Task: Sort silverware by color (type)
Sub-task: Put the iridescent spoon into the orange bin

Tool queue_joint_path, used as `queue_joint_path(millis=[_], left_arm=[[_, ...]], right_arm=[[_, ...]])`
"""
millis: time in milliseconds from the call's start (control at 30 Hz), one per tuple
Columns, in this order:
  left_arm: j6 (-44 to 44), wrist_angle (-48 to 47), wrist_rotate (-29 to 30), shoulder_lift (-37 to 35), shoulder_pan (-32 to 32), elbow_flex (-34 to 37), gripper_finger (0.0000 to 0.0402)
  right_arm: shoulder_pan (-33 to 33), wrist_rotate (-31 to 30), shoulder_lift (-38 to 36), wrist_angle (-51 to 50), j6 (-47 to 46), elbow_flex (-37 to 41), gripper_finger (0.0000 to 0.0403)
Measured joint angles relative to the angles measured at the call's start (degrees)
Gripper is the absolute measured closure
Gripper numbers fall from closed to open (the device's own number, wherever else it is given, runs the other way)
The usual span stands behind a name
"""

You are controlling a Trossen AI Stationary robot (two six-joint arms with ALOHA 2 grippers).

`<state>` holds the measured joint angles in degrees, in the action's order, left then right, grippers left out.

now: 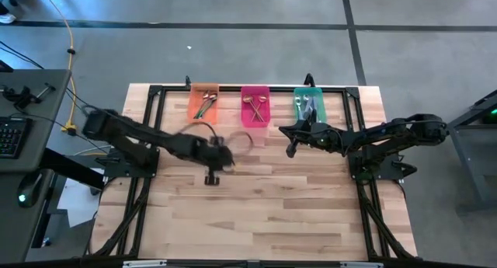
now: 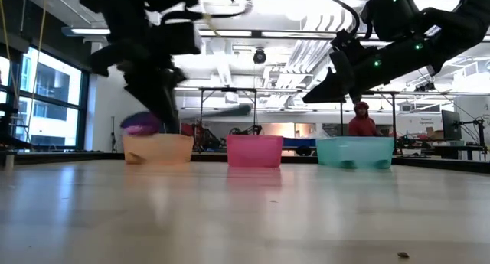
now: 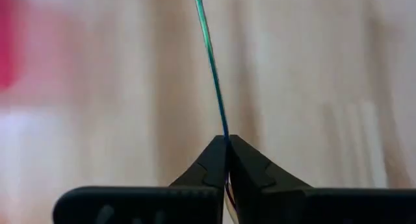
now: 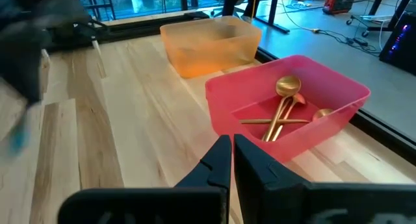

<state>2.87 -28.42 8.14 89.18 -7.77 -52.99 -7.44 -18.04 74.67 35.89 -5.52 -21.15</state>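
**Holding a thin spoon near its bowl**

Pinching a thin iridescent spoon [image 3: 211,62] between its closed fingertips, the left gripper [image 1: 211,175] is at the middle left of the high view, over the bare table [image 1: 264,214], near the orange bin [image 1: 204,103]. The grip is on the handle near the bowl, so the spoon can turn or slip out if the arm moves fast; I think this is the main risk. It could also fall beside the bin, or into the wrong one. The pink bin [image 4: 286,113] already has gold spoons [image 4: 283,110], and the green bin [image 1: 308,105] has silver utensils. The right gripper [image 1: 291,149] waits at the middle right, fingers closed on nothing.
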Motion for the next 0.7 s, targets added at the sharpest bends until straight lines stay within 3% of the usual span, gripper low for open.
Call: queue_joint_path(millis=[233, 400, 533, 700], left_arm=[[-14.3, 0.1, 6.4, -16.7, 11.5, 8.0, 0.0401], [-14.9, -0.3, 8.1, -24.0, 23.7, 9.0, 0.0401], [-11.2, 1.5, 4.5, -23.2, 35.8, 9.0, 0.0401], [-6.8, 7.9, -2.9, -16.5, 49.2, 9.0, 0.0401]], right_arm=[[0.0, 0.0, 0.0, 0.0, -1.0, 0.0, 0.0403], [0.0, 0.0, 0.0, 2.0, -0.9, 0.0, 0.0403], [0.0, 0.0, 0.0, 3.9, -0.6, 0.0, 0.0403], [0.0, 0.0, 0.0, 4.7, -0.5, 0.0, 0.0403]])
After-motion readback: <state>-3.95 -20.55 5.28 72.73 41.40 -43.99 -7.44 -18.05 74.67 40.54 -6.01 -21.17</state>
